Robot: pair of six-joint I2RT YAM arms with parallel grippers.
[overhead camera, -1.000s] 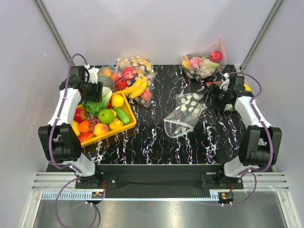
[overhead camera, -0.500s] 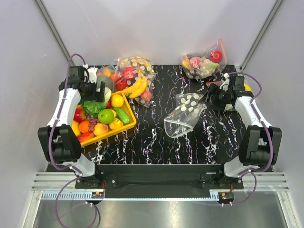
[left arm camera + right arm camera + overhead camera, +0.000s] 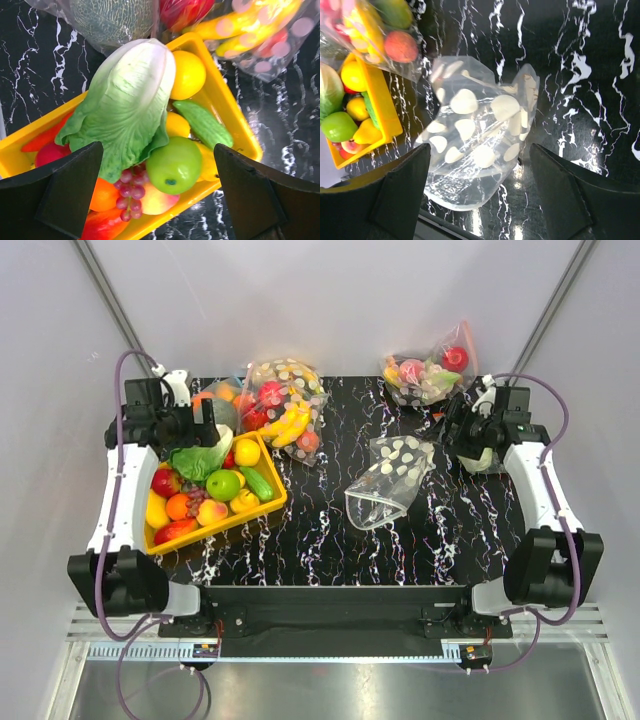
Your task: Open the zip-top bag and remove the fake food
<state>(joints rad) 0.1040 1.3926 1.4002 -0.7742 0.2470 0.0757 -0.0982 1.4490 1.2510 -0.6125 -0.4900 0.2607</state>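
Observation:
The zip-top bag (image 3: 390, 480) lies in the middle of the black marble table, clear with white dots, empty, its mouth gaping toward the near edge. In the right wrist view the bag (image 3: 477, 137) lies below and between my open jaws. My right gripper (image 3: 455, 430) (image 3: 480, 200) is open and empty, above and to the right of the bag. The lettuce (image 3: 200, 462) (image 3: 125, 100), green apple (image 3: 223, 484) (image 3: 175, 165) and a red fruit (image 3: 166, 481) lie in the yellow tray (image 3: 270, 508). My left gripper (image 3: 207, 428) (image 3: 157, 200) hovers open and empty above the tray.
A bulky dotted bag with bananas (image 3: 283, 410) lies behind the tray, beside a bagged melon (image 3: 112, 20). Another filled clear bag (image 3: 428, 370) sits at the back right. The tray also holds oranges, lemons, a cucumber and grapes (image 3: 125, 192).
Both arms have risen. The left gripper lifted off the tray toward the left; the right gripper moved straight up, away from the bag. The bag has not moved.

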